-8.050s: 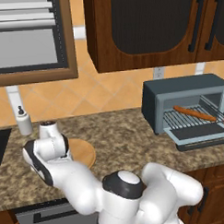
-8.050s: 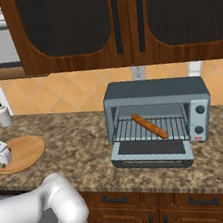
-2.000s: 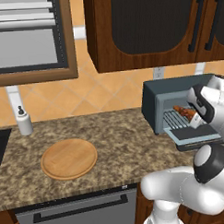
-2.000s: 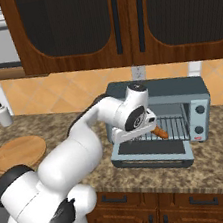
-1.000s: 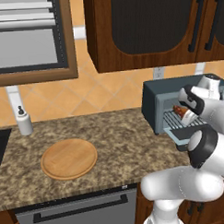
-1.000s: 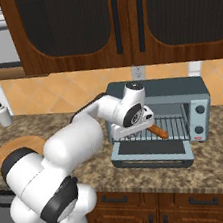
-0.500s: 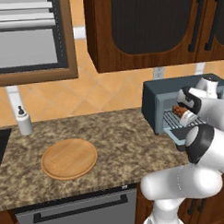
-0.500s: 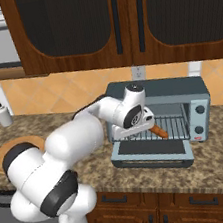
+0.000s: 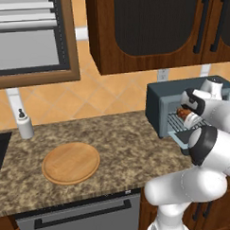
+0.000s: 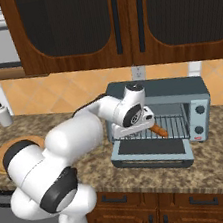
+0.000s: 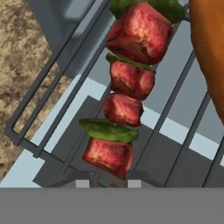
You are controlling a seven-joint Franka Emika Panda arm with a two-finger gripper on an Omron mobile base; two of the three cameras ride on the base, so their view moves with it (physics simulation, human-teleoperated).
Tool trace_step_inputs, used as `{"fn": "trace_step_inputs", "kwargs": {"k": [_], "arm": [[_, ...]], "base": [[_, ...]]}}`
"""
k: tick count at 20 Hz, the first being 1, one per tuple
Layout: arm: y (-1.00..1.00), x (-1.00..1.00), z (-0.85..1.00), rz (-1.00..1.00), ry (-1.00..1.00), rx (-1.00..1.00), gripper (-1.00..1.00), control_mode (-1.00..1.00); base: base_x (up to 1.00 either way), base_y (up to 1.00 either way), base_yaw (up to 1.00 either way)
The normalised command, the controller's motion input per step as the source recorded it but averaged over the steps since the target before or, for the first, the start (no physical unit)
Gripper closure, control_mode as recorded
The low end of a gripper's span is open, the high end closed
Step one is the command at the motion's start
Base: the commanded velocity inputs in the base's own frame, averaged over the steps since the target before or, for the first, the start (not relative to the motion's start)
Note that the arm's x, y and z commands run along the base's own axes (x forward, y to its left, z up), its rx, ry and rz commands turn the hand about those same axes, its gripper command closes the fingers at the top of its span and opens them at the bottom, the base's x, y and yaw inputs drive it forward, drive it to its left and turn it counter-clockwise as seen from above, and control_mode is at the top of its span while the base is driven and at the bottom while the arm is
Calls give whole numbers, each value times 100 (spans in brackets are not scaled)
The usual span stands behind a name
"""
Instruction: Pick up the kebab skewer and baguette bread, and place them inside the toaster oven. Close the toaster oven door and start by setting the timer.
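Observation:
The kebab skewer [image 11: 124,87], red meat chunks with green pieces, lies along the wire rack [image 11: 175,109] inside the blue-grey toaster oven [image 10: 181,90]. Its stick end sits between the two fingertips of my gripper [image 11: 108,183], whose jaws stand narrow around it. The orange-brown baguette bread [image 11: 210,57] lies on the rack just beside the skewer, and its end pokes out past my hand [image 10: 158,129]. The toaster oven door [image 10: 153,154] hangs open, flat below the rack. My gripper [image 9: 188,114] reaches into the oven mouth, with the skewer [image 9: 184,114] at its tip.
A round wooden board [image 9: 70,163] lies bare on the granite counter far to the left, with a soap bottle [image 9: 25,125] behind it. Dark wood cabinets hang close above the oven. The oven knobs [image 10: 199,110] sit on its right front.
Eight seconds ago the hand was over the wooden board; it has swung right to the oven with the skewer. Over the last second it has barely moved.

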Motion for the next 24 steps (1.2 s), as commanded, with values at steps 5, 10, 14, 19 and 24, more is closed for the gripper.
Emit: {"fn": "trace_step_inputs", "kwargs": {"k": [5, 10, 14, 19, 24], "arm": [[0, 0, 0, -4, -6, 0, -100, -100], [-2, -15, 5, -7, -5, 0, -100, -100], [-16, -47, 17, -19, -5, 0, -100, -100], [-34, -47, 22, -31, 0, -1, -100, -100], [-14, -43, -14, -31, 2, -1, -100, -100]], "base": [[0, 0, 0], [0, 0, 0], [0, 0, 0], [0, 0, 0], [0, 0, 0]]}}
